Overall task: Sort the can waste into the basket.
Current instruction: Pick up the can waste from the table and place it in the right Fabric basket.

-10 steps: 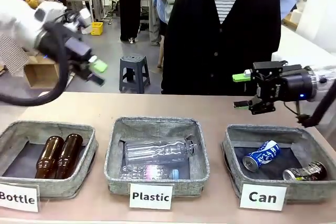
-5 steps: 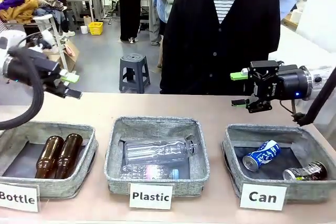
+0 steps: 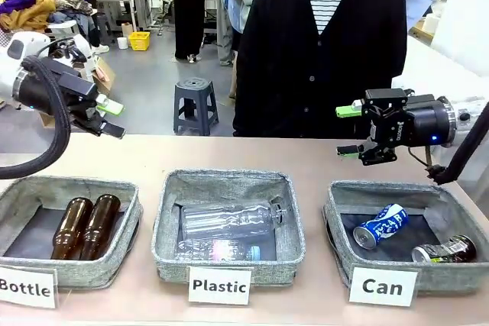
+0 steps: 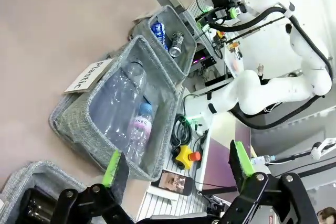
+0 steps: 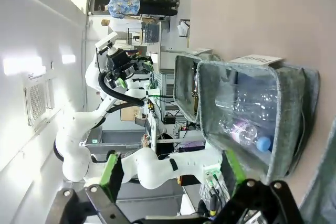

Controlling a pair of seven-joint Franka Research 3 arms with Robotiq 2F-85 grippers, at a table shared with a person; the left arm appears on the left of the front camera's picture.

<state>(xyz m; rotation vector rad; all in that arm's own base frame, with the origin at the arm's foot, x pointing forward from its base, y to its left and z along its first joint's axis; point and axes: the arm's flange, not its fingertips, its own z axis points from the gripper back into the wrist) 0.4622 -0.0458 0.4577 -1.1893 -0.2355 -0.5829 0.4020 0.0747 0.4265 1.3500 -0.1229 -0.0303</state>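
Since the earlier frames my left gripper [image 3: 113, 117] has swung outward and now sits high above the left table edge, while my right gripper [image 3: 351, 130] has barely shifted. On the right, the basket [image 3: 340, 223] signed "Can" holds both pieces of can waste — the blue-and-white can [image 3: 380, 225] and the dark can [image 3: 443, 250] beside it. Both grippers hang farther back with fingers apart, empty. I judge the sorting complete — the next move calls only for retracting both arms clear.
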